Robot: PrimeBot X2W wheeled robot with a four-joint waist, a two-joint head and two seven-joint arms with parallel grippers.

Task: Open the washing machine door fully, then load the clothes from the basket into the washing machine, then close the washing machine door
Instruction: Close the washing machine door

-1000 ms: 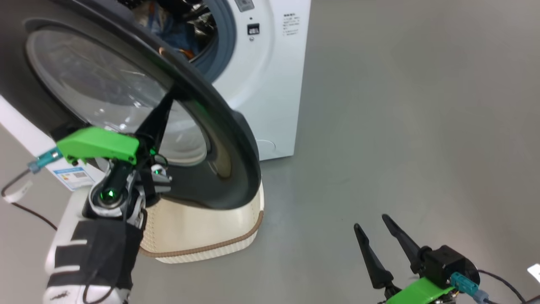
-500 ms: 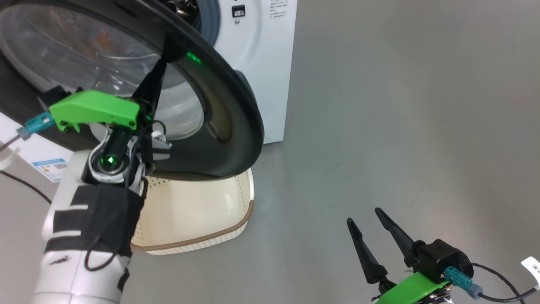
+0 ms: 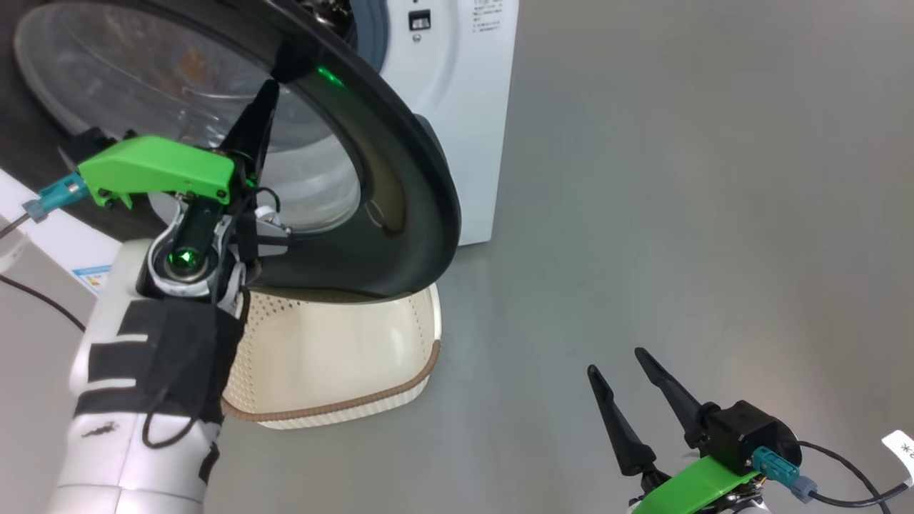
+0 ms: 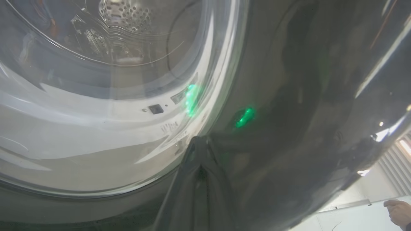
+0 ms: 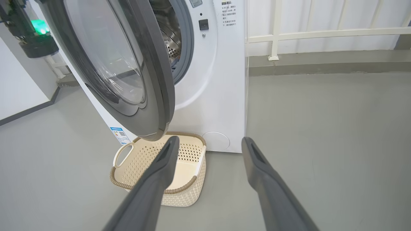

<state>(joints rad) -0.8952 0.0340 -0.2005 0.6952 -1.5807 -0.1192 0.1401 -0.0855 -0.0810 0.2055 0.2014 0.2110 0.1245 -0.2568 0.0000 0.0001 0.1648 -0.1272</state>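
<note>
Left gripper (image 3: 270, 93): fingers closed together, holding nothing, tips pressed against the outer face of the washing machine door (image 3: 400, 178) at the edge of its glass window (image 3: 143, 86). Right gripper (image 3: 615, 363): jaws spread wide, empty, high above the floor (image 3: 678, 214), well apart from the work. The door stands partly open above the basket (image 3: 335, 410), which is empty. Judged status: opening and loading are done; closing the door against the washing machine (image 3: 457, 107) remains

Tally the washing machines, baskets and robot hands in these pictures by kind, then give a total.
Washing machine: 1
Basket: 1
Robot hands: 2, left hand and right hand
Total: 4
</note>
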